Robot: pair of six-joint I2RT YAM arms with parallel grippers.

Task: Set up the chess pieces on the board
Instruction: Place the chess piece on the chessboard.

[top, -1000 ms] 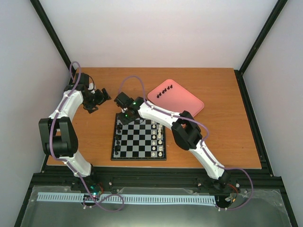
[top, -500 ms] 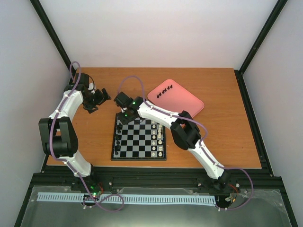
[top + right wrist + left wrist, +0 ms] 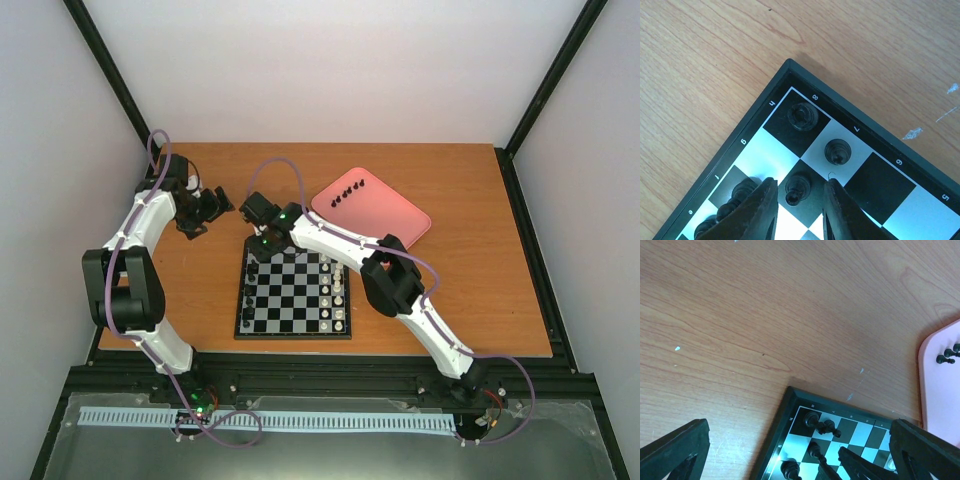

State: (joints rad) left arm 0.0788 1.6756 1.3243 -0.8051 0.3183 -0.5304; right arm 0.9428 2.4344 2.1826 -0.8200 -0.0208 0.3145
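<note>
The board (image 3: 293, 333) lies near the front edge of the table, a little left of centre. My right gripper (image 3: 257, 248) hangs over its far left corner. In the right wrist view its jaws (image 3: 798, 186) stand open a little around a black pawn (image 3: 800, 180), which stands on a dark square with a gap on each side. A black rook (image 3: 802, 116) fills the corner square and another black piece (image 3: 837, 151) stands beside it. More black chess pieces (image 3: 349, 192) lie on the pink tray (image 3: 385, 215). My left gripper (image 3: 208, 208) hovers wide open and empty over bare wood left of the board.
White pieces (image 3: 338, 295) line the board's right side. The left wrist view shows the board's corner (image 3: 775, 445), the right gripper's fingers (image 3: 860, 462) and the tray's edge (image 3: 935, 400). Black frame posts and white walls enclose the table.
The right wrist has shifted slightly to the left and away over the board's corner. The left arm has not moved.
</note>
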